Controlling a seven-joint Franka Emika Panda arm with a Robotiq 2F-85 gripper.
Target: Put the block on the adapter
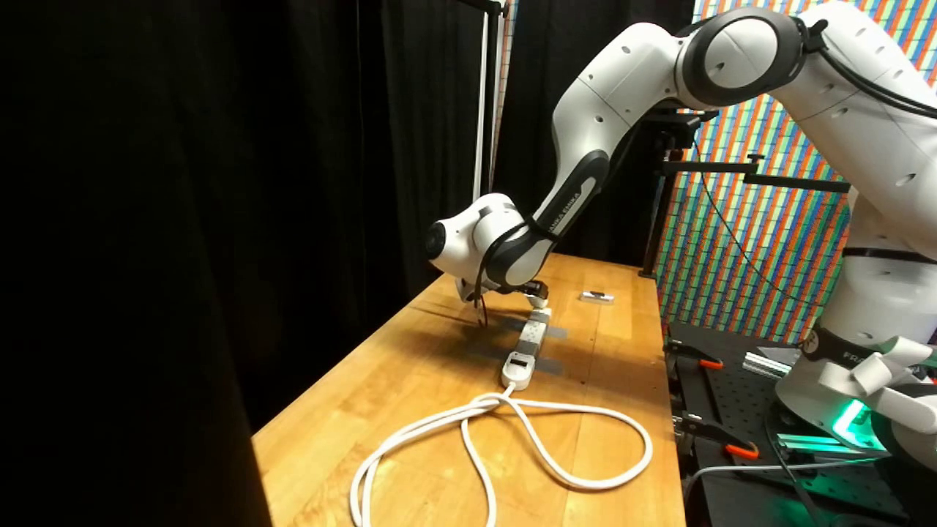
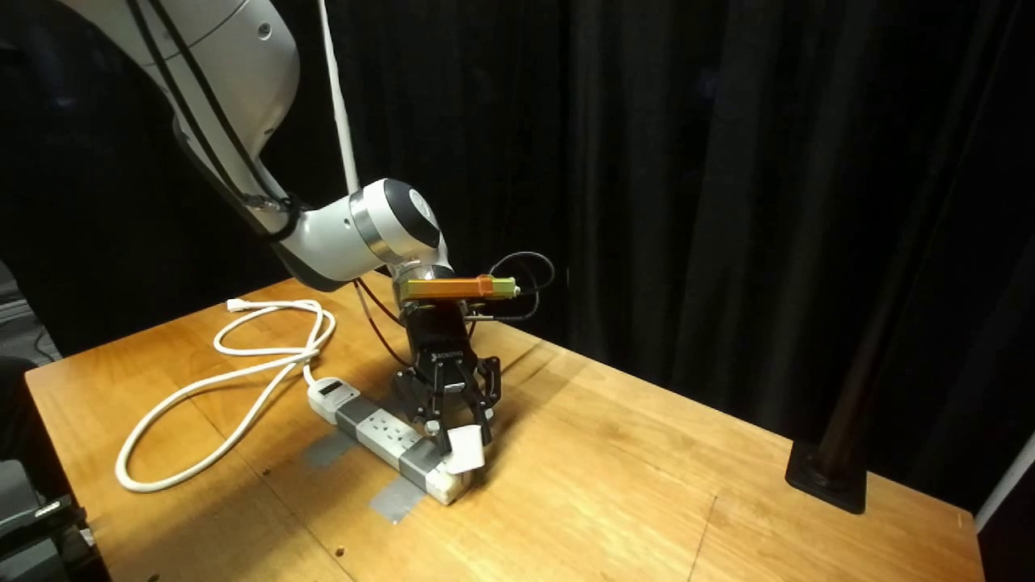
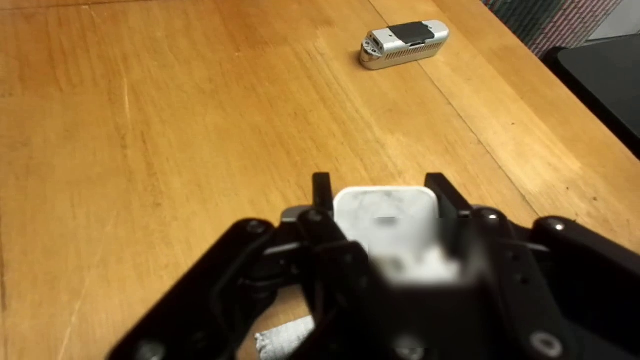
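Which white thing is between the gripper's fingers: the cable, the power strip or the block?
The squarish block: the fingers hold it; the power strip is taped to the table, where the cable lies looped.

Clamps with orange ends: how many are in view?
2. In an exterior view, at the picture-right edge of the table: a farther clamp and a nearer clamp. More may be hidden.

In an exterior view, a black curtain (image 2: 687, 202) hangs beyond the wooden desk (image 2: 614, 501), grey tape (image 2: 396, 499) lies flat left of centre, and a dark stand (image 2: 826, 478) rises at the right. In the wrist view, a small silver device (image 3: 407, 47) with a dark patch lies near the top, right of centre. In an exterior view, two orange-ended clamps (image 1: 697, 353) line the desk's right edge, with a striped panel (image 1: 805, 241) beyond.
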